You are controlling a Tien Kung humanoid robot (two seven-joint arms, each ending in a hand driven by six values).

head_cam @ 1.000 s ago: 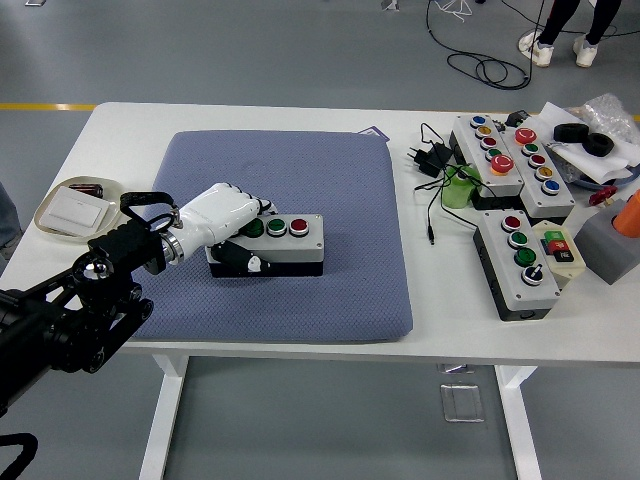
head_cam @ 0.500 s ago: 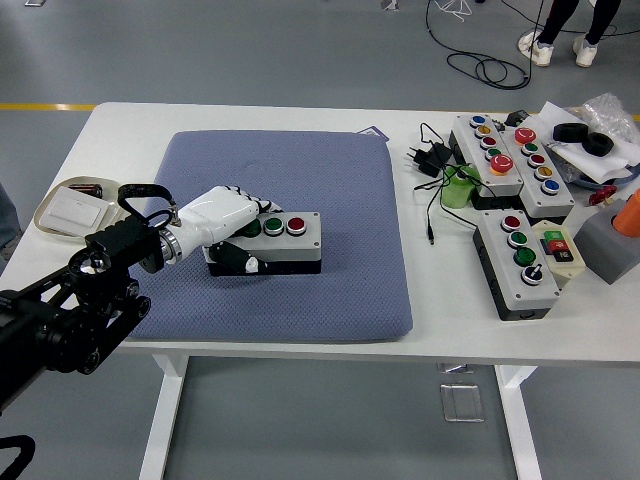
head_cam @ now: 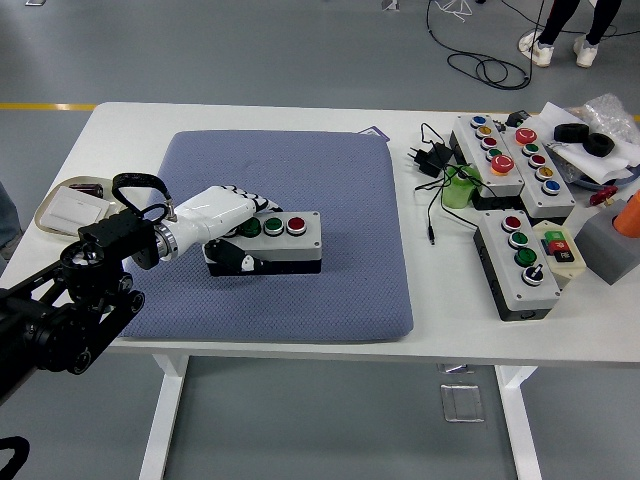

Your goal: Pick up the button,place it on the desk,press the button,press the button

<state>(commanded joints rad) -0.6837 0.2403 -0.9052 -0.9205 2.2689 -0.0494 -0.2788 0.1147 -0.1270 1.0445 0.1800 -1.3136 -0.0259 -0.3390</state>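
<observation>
The fingers (head_cam: 240,196) of the left hand (head_cam: 215,212) are curled over the left end of the button box (head_cam: 268,241), and the thumb lies against the near face of the box, but the hand is letting go of the box at that end. The fingertips cover part of the green button (head_cam: 251,228) at the left, while the second green button (head_cam: 273,226) and the red button (head_cam: 296,224) are free to see. The box rests flat on the blue mat (head_cam: 290,170), a little toward 7 o'clock from the centre of the mat, and the mat lies on the white bench (head_cam: 250,113). I judge that the step in hand is to let go of the box, because it stays down on the mat and the grip is opening. The next move calls for raising the hand clear of the box and leaving the box on the mat before any pressing. A small tray (head_cam: 50,222) stands at 9 o'clock from the hand, and other button boxes (head_cam: 500,150) lie at 3 o'clock, well apart. The right hand is not visible.
</observation>
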